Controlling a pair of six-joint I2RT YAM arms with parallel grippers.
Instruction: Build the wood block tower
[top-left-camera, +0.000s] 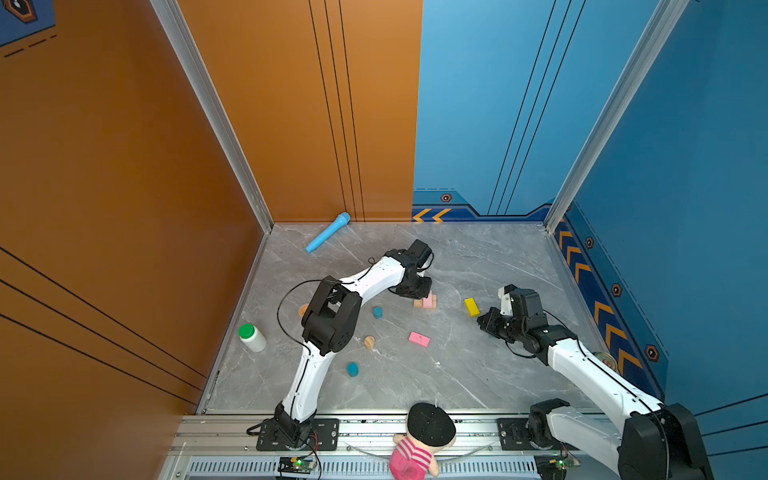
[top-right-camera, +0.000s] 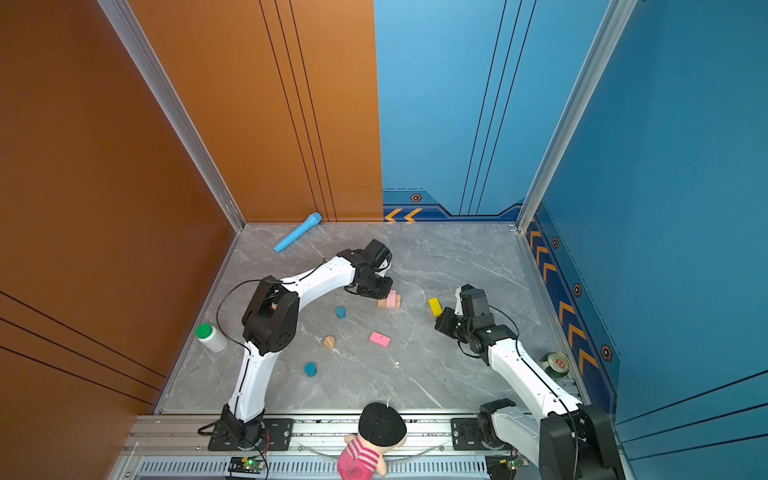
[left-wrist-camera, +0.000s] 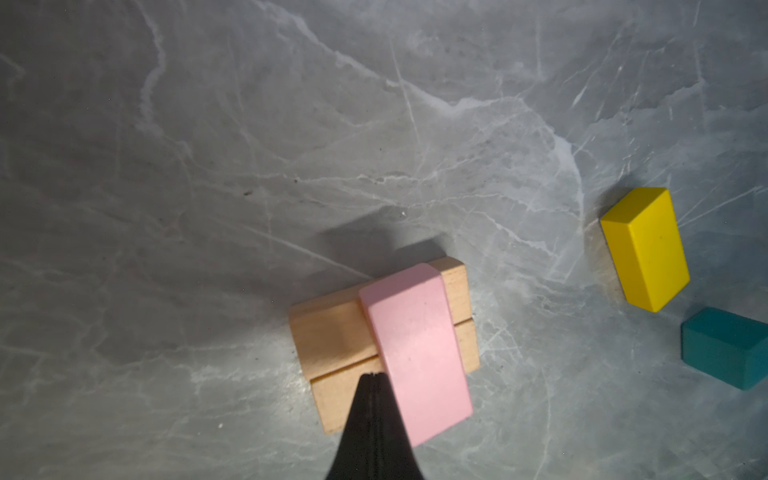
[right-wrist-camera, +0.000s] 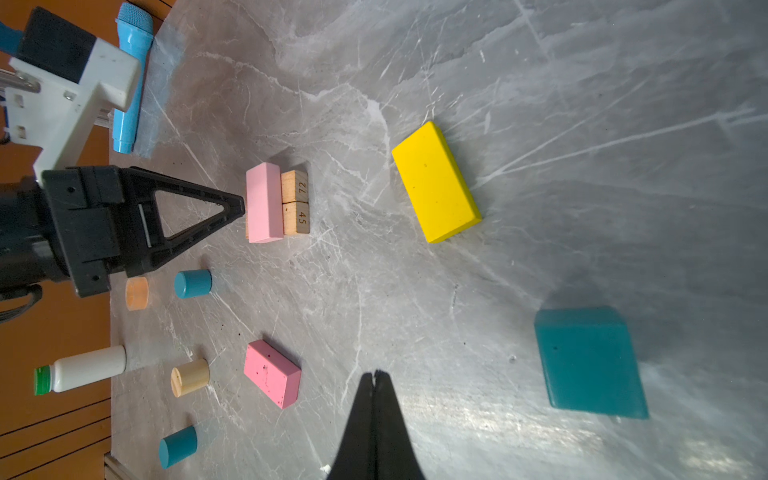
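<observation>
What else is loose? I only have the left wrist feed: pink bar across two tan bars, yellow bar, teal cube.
Observer: A second pink bar lies flat on its own, apart from the stack.
Operator: Cylinders?
Observer: All loose: a blue cylinder, a second blue cylinder, a tan cylinder and a flat orange disc.
Operator: Right gripper?
Observer: The right gripper is shut and empty, close to the yellow bar.
</observation>
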